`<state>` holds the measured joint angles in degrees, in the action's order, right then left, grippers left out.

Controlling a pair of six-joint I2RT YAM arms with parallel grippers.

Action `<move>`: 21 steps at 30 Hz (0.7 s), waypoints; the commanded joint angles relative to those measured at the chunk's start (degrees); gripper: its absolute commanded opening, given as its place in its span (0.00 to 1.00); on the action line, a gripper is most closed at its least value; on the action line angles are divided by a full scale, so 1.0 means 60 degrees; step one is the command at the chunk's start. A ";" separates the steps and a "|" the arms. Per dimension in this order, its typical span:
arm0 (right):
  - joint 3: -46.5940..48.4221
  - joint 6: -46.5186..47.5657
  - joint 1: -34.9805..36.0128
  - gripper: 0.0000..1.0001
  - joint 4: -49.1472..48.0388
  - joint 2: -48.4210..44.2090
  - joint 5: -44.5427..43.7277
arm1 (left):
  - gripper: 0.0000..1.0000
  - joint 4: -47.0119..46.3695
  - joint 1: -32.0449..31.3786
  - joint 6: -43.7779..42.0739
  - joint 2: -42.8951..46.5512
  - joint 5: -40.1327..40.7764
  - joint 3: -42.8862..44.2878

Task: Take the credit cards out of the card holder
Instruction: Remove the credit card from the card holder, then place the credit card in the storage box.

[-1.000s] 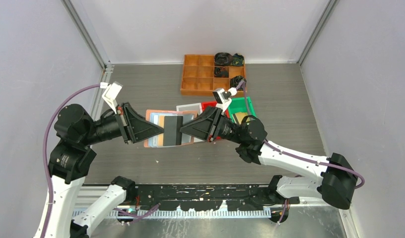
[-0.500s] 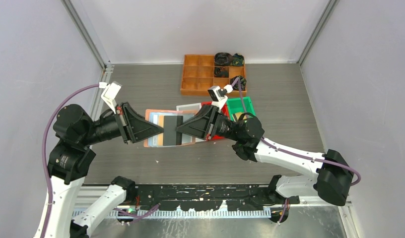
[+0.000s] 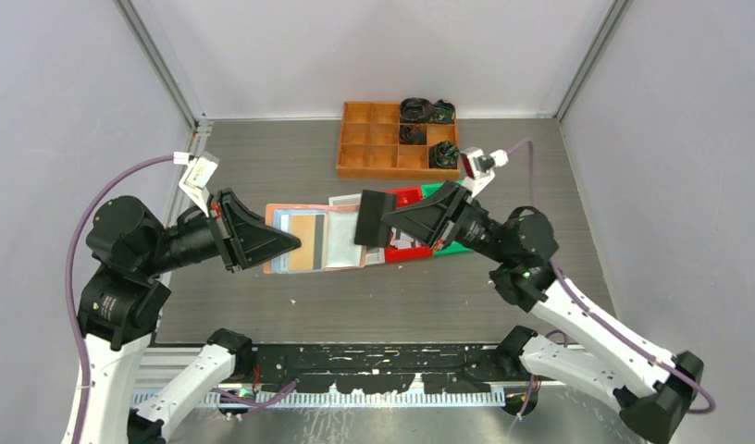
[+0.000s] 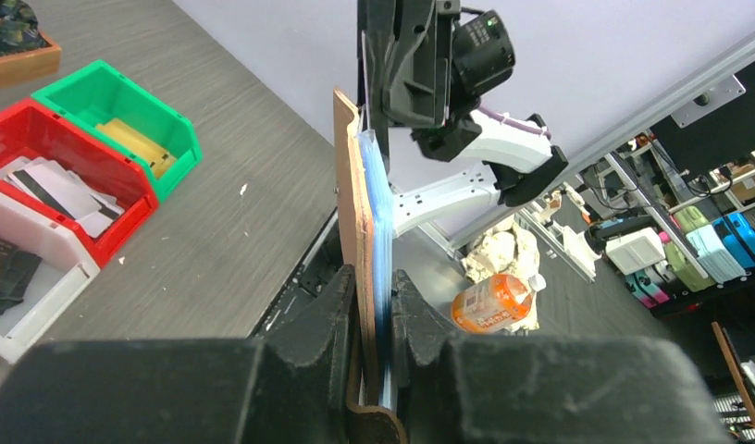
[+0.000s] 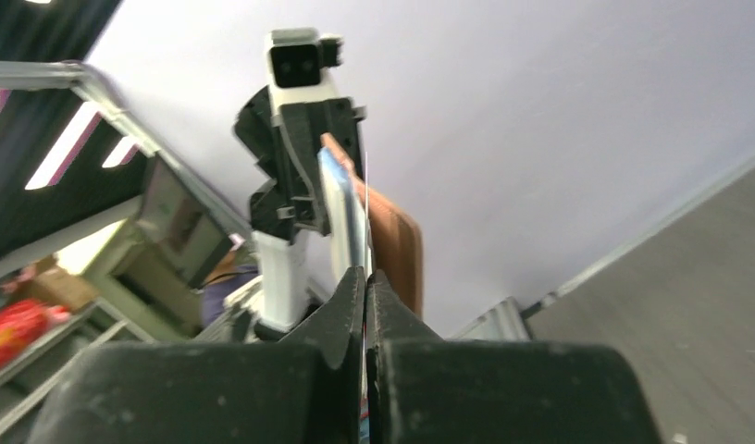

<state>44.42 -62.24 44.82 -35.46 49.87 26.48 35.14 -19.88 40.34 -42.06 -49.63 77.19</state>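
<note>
top view: your left gripper (image 3: 298, 246) is clamped on the left edge of the card holder (image 3: 335, 242). the holder is spread open with its pale blue pockets facing up, and a gold card (image 3: 306, 255) sits in a pocket. your right gripper (image 3: 385, 220) pinches a dark card (image 3: 371, 217) at the holder's right edge; can't tell if they touch. the orange tray (image 3: 374, 141) is well behind the holder.

left wrist: both fingers squeeze the holder edge-on, tan cover on the left, blue pockets on the right. the right gripper is past the holder's far end. the green bin (image 4: 96, 97), red bin (image 4: 18, 139) and white bin (image 4: 27, 324) are left of the holder.

right wrist: fingers are closed on the thin card edge-on, with the holder just beyond, blurred.
</note>
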 commanded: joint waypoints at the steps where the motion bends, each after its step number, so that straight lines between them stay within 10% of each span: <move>1: 0.1051 0.1833 -0.0897 0.01 0.3649 -0.0695 -0.0115 | 0.00 -0.0092 -0.0013 -0.0425 0.0071 -0.0229 0.0492; 8: 0.2440 0.2869 -0.1989 0.00 0.6692 0.0601 -0.0636 | 0.00 0.0151 -0.0025 -0.0981 0.0048 -0.0617 0.0885; 21: 0.4438 0.4289 -0.1785 0.01 0.7562 0.6740 -0.0803 | 0.00 -0.0128 -0.0008 -0.1133 0.0109 -0.1204 0.0969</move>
<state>64.42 -41.67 33.08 7.18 84.55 23.57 38.39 -19.88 33.43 -41.95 -54.24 82.39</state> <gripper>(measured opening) 0.036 0.157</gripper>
